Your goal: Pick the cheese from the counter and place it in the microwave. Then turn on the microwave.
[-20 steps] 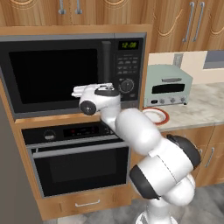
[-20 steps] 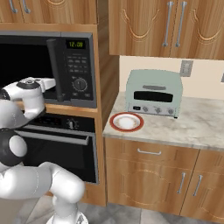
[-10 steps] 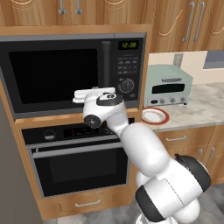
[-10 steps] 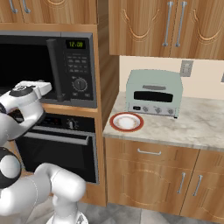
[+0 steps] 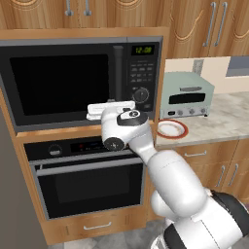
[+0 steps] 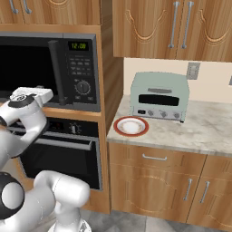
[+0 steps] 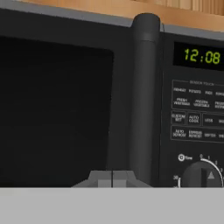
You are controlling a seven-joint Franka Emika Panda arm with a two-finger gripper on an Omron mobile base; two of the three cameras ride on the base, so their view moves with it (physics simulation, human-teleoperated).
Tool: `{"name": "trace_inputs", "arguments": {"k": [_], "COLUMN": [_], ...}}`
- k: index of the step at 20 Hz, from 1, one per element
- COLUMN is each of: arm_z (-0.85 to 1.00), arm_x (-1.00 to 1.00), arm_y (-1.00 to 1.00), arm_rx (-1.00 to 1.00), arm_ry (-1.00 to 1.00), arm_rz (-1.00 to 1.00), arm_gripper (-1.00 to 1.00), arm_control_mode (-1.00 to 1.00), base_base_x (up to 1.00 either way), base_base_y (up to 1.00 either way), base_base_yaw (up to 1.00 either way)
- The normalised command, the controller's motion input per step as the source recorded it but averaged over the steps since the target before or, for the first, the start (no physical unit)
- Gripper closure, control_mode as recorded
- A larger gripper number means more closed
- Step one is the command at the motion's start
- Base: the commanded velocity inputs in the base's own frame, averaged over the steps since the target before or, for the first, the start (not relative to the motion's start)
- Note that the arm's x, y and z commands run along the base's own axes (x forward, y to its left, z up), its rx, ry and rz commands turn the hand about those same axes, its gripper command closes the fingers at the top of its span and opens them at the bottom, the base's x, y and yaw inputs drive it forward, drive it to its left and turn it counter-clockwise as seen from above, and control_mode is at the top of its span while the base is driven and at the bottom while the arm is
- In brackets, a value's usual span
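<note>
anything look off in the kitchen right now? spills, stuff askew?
Nothing stands out. The microwave door is closed, the toaster oven sits square on the counter, and the plate in front of it lies flat. No spills or damage.

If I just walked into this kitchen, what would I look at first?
Probably the big white robot arm, whose shut gripper sits right in front of the microwave, by the door's tall bar handle. Next the glowing green clock on the microwave's button panel. Then, off to the right on the counter, a pale-green toaster oven with a red-rimmed plate in front of it.
</note>
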Motion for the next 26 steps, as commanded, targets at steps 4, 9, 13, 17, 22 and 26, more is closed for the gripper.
{"name": "trace_inputs", "arguments": {"k": [4, 9, 13, 17, 22, 26], "arm_z": [0.27, 0.14, 0.11, 0.12, 0.09, 0.13], "arm_x": [-0.22, -0.18, -0.07, -0.15, -0.17, -0.10], "arm_y": [-0.13, -0.14, -0.14, -0.14, -0.13, -0.13], "arm_rx": [0.04, 0.05, 0.04, 0.03, 0.02, 0.03], "arm_ry": [0.00, 0.06, 0.12, 0.11, 0.10, 0.15], "arm_rz": [0.02, 0.00, 0.00, 0.00, 0.00, 0.00], "arm_gripper": [1.00, 1.00, 1.00, 1.00, 1.00, 1.00], "arm_control_mode": [-1.00, -1.00, -1.00, -1.00, -1.00, -1.00], "base_base_x": [0.00, 0.00, 0.00, 0.00, 0.00, 0.00], "base_base_y": [0.00, 0.00, 0.00, 0.00, 0.00, 0.00], "base_base_yaw": [0.00, 0.00, 0.00, 0.00, 0.00, 0.00]}}
